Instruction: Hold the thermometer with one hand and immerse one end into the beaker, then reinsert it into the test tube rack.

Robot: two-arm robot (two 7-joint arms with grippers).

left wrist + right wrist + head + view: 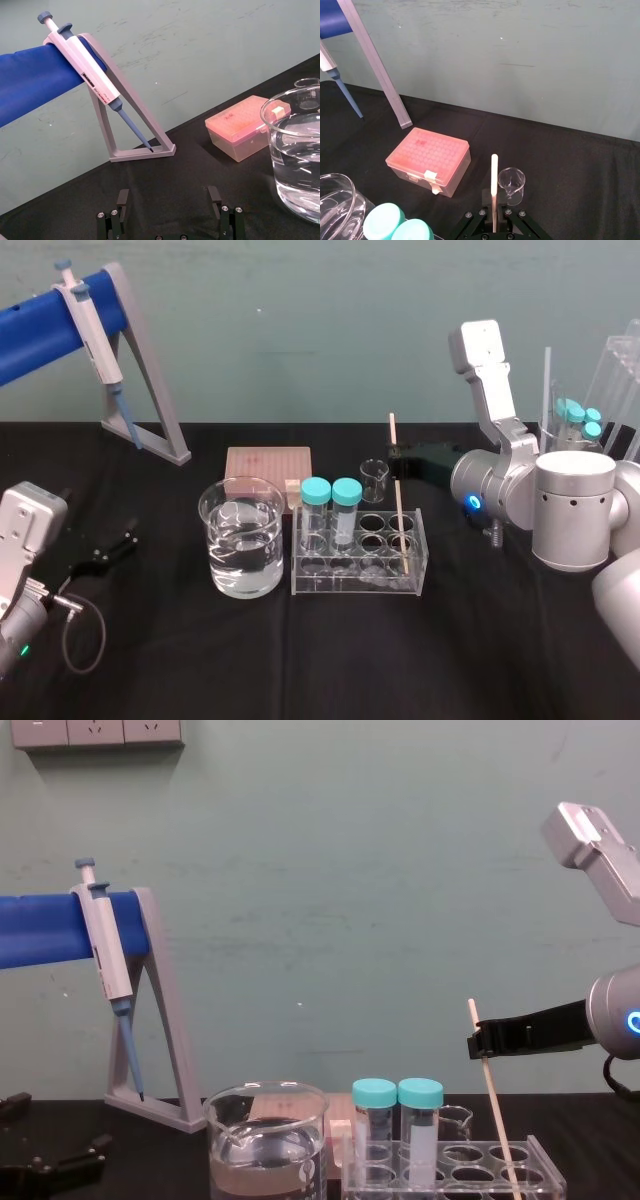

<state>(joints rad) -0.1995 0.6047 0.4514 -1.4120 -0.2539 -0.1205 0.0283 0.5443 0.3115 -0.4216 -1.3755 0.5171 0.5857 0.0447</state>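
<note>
Two capped tubes [316, 508] stand between thermometer [399, 498] and beaker [210, 540].

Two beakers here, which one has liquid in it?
The big beaker, left of the rack; the small beaker behind the rack looks empty.

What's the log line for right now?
right gripper: shut on thermometer | thermometer: tilted, low end in rack | left gripper: open, parked left | beaker: beside rack
</note>
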